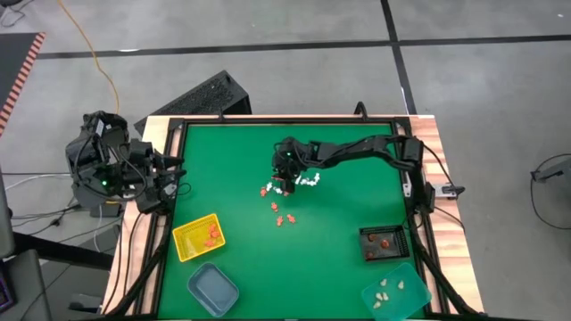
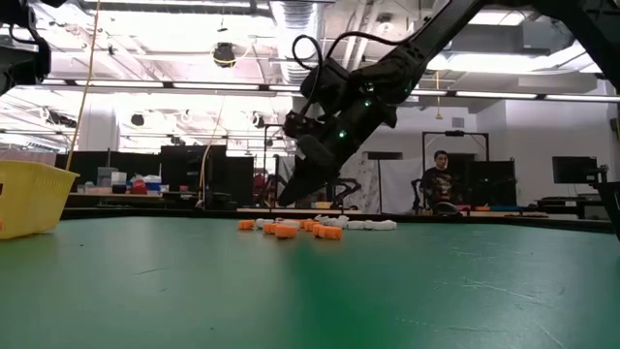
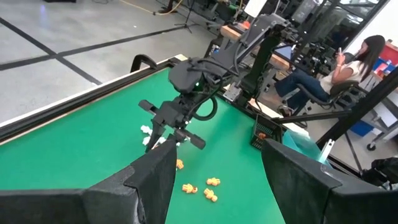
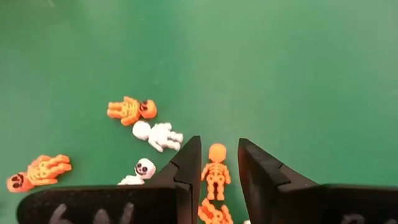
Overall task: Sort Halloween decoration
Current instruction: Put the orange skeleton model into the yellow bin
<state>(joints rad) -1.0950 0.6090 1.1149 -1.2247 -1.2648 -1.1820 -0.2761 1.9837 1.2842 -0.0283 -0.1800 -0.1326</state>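
The Halloween decoration is a loose scatter of tiny orange figures (image 1: pixel 284 214) and white ones (image 1: pixel 310 179) lying flat on the green mat near its middle. My right gripper (image 1: pixel 284 185) slants down over this scatter and is open. In the right wrist view, its two fingers (image 4: pixel 219 163) stand on either side of an orange skeleton (image 4: pixel 216 169), with a gap showing on both sides. Beside it lie a white skeleton (image 4: pixel 158 135) and an orange pumpkin-headed figure (image 4: pixel 130 109). My left gripper (image 1: pixel 174 176) waits open at the table's left edge.
A yellow tray (image 1: pixel 198 237) holding orange pieces and a blue-grey tray (image 1: pixel 212 287) sit near the front left. A black tray (image 1: pixel 384 242) with orange pieces and a teal tray (image 1: pixel 395 292) with white pieces sit at the front right. A black frame (image 1: pixel 268 120) borders the mat.
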